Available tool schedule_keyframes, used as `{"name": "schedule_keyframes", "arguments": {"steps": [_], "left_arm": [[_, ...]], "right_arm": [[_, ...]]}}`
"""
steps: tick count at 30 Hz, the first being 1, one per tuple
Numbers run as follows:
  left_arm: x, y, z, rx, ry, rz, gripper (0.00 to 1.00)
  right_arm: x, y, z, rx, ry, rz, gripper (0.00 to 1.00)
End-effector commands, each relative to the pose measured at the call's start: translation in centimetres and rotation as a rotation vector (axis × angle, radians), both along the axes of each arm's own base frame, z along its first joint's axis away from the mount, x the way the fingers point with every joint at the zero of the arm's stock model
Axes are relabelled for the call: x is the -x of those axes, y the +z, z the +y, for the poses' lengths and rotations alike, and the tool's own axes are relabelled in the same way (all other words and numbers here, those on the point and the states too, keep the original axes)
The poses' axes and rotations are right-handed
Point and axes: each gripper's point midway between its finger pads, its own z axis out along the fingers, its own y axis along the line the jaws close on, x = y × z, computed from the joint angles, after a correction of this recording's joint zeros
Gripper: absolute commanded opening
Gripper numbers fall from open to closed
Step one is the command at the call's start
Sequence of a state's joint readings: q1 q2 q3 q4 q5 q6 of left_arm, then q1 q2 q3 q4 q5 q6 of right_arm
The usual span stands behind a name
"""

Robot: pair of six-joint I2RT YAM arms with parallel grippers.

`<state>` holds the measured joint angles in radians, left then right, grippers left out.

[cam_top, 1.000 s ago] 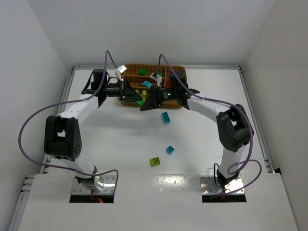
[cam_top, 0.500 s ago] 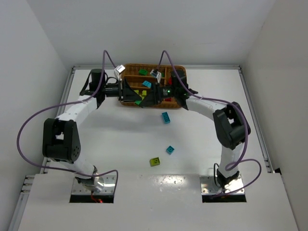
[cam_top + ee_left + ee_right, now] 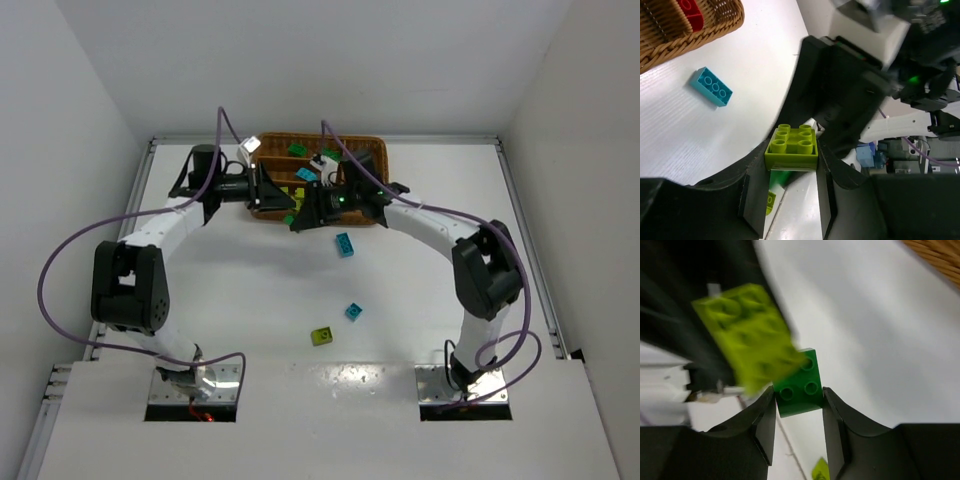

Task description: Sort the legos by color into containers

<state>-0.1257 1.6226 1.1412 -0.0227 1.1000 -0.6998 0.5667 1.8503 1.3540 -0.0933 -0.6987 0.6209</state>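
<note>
While three loose legos are lying on the white table [image 3: 240, 290] nearest to the arm bases, namely a yellow-green brick [image 3: 321, 337], a small cyan brick [image 3: 353, 312] and, further out, a longer cyan brick [image 3: 344, 244], the real work is taking place beyond them, just before the near rim of the wicker tray [image 3: 372, 142]. There the two arms are standing tip to tip. The left gripper [image 3: 791, 152] is pointing in from the left and clamping a square yellow-green piece [image 3: 791, 144] by its side walls. The right gripper [image 3: 799, 396] is facing it from the right, its fingers pressing on a dark green brick [image 3: 801, 382]. I am judging that the coming move is turning on one relation: the dark green brick is sitting just under the square yellow-green piece, overlapping it at one corner, but the two are already apart, and the right gripper is moving away with the green one. Both arms are equally near to the tray behind. The right wrist view is showing this overlap, though blurred, and the studs are not engaging. The left wrist view is giving only a green sliver below the held piece, and the top view is showing the green brick at the gripper tips. Farthest, inside the tray, a red brick [image 3: 687, 9], a bright green brick [image 3: 297, 150] and a cyan piece [image 3: 306, 175] are resting.
</note>
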Motion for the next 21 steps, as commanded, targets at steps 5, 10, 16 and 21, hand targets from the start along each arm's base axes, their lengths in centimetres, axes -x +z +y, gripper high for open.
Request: {"name": "schedule_keyframes", "arguments": {"steps": [5,10,16,21], "left_arm": [[-1.3,2.1,0.1,0.011,0.016,-0.064,0.00],[-2.9,0.0,1.3,-0.050,0.093,0.012,0.00],[-7.4,-3.6,4.5,-0.301,0.339,0.048,0.00],[-12.2,-5.7,7.4,-0.481,0.495,0.049,0.00]], "right_arm": [[-0.9,-3.1,-5.1,0.221,-0.193,-0.022,0.04],[-0.4,-3.2,-9.8,0.351,-0.304,-0.059,0.04],[0.1,-3.1,-15.4,0.464,-0.469,-0.079,0.05],[0.1,-2.5,-17.3,0.492,-0.518,-0.072,0.06]]}}
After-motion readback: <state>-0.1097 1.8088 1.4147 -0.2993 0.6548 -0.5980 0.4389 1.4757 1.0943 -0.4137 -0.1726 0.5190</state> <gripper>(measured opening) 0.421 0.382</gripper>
